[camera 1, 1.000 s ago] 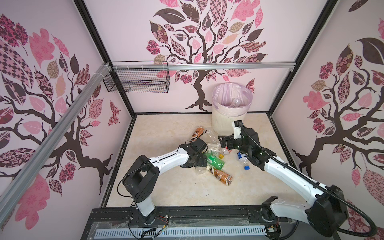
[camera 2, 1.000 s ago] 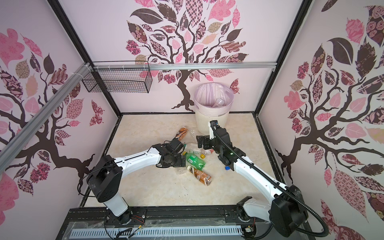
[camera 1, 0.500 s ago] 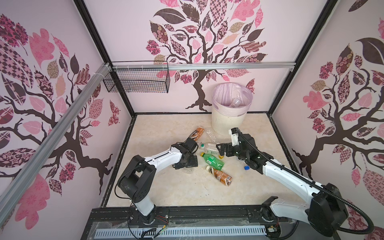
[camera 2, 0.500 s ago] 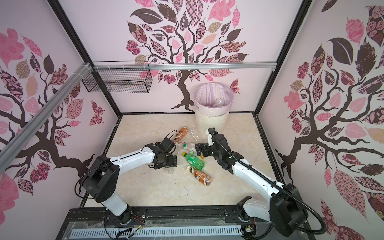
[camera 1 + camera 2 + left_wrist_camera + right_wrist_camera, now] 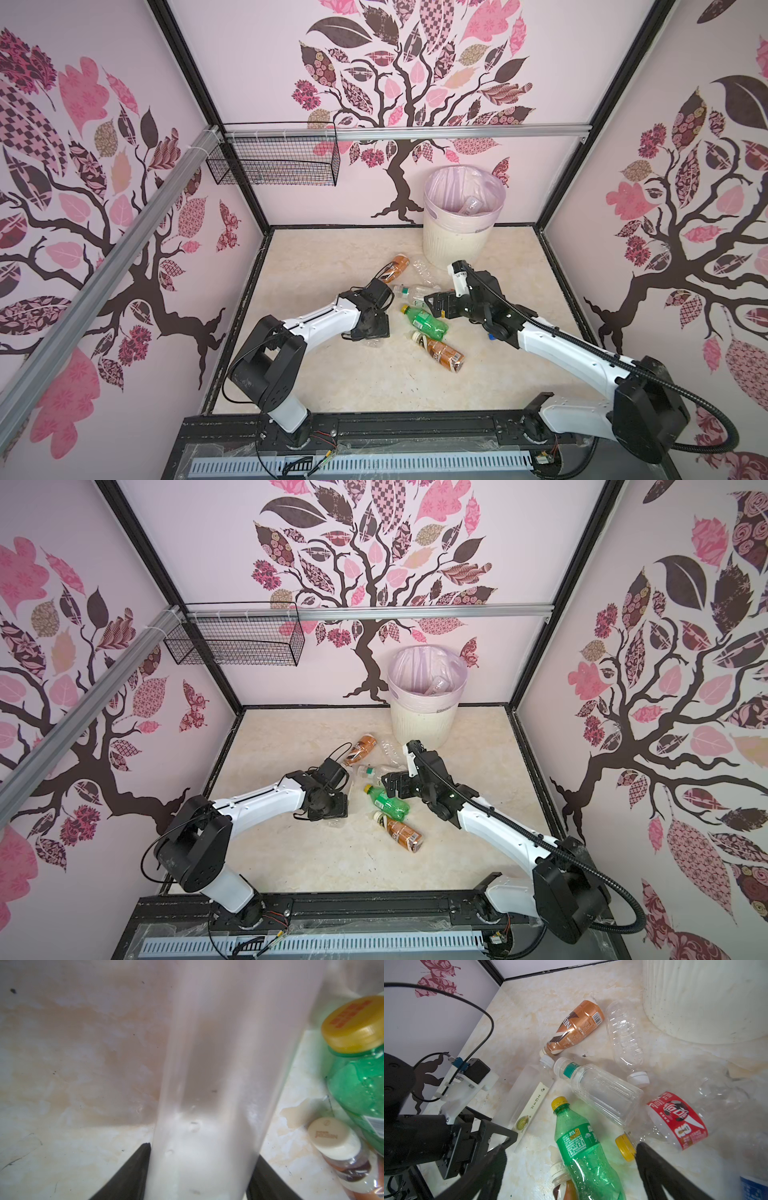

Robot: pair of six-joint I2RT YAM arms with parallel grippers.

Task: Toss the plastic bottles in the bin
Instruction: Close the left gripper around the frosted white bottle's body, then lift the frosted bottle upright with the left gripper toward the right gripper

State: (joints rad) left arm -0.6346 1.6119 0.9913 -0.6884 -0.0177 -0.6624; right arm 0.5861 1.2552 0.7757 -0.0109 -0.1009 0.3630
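- Several empty plastic bottles point(image 5: 424, 321) lie on the desk just before the bin point(image 5: 455, 245), one already inside.
- Left claw point(image 5: 203, 1151) seemingly pinches a frosted bottle point(image 5: 218, 1064) mid-body: light, slick, crushable.
- Right claw point(image 5: 571, 1148) gapes over the green bottle point(image 5: 591, 1172), unladen.

We log a cream marbled table point(image 5: 332, 374) with small dark specks. The bin point(image 5: 455, 245) stands at its far side. A loose cluster lies flat mid-table. A brown-labelled bottle point(image 5: 397, 266) and a clear ribbed bottle point(image 5: 424, 270) are nearest the bin. Then come a squarish clear bottle point(image 5: 411, 291) and a yellow-capped green bottle point(image 5: 426, 322), which touches the second brown-labelled bottle point(image 5: 442, 355), frontmost. There are also a red-labelled bottle point(image 5: 675, 1120) and a frosted bottle point(image 5: 527, 1093).
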